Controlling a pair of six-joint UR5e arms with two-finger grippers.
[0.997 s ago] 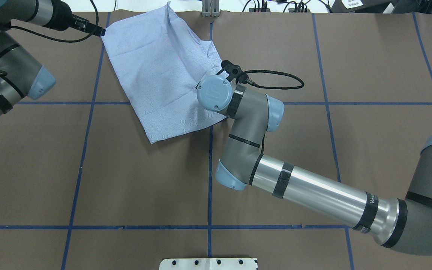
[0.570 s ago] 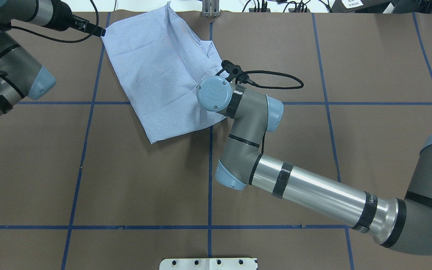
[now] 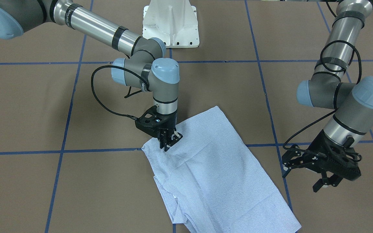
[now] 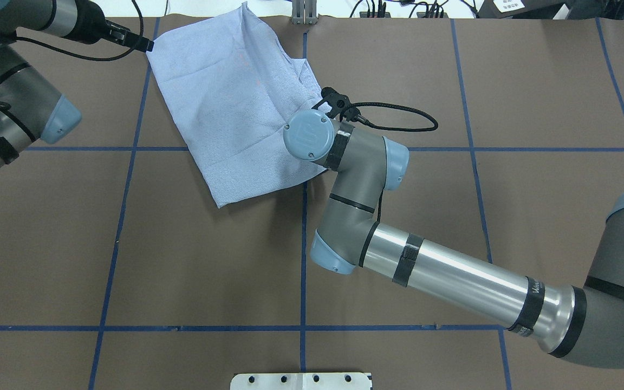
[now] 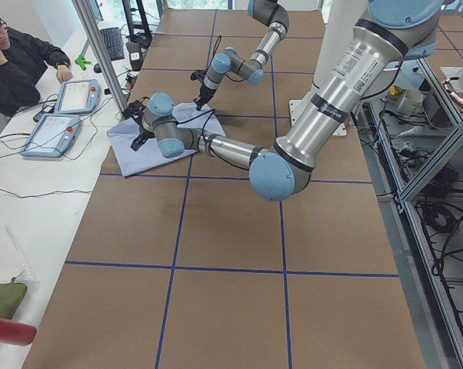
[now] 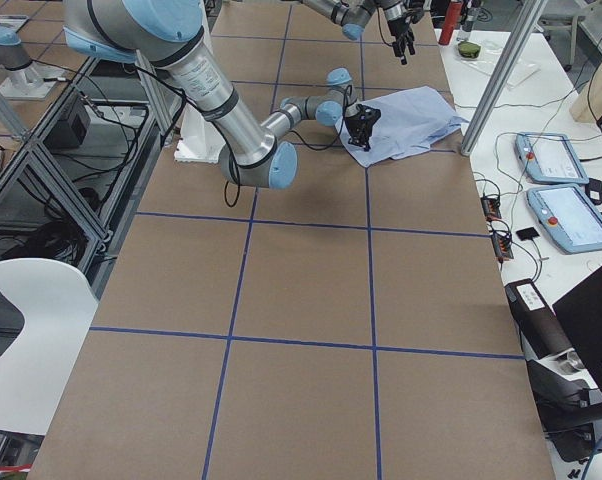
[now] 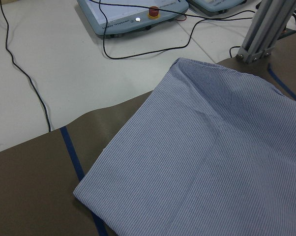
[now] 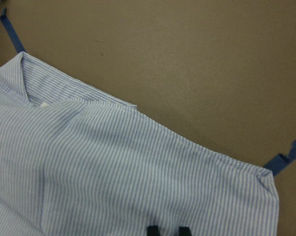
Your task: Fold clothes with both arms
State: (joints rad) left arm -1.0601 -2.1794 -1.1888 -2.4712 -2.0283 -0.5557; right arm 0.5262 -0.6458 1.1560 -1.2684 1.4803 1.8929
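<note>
Low in the middle of the front-facing view, the shirt (image 3: 219, 171) lies on the brown tabletop (image 3: 44, 106) as a slanted, partly folded oblong with no sleeve showing. That suggests the folding is well along and the cloth is being readied for one more fold. The right pincer (image 3: 169, 142) stands on its upper left edge, tips on the fabric and jaws drawn close. Whether they nip a layer or merely press it I cannot tell, though a hold there would pin or lift that edge near the collar (image 8: 20, 73). The right arm (image 3: 96, 27) reaches in from the upper left, elbow bent, its last link tilted so the pincer points down at a slant. At the right of that view the left pincer (image 3: 324, 185) hangs released and empty near the shirt's long edge, apart from it, probably kept clear until its turn. The left arm (image 3: 342, 42) drops from the upper right corner, wrist tilted down and inward.
</note>
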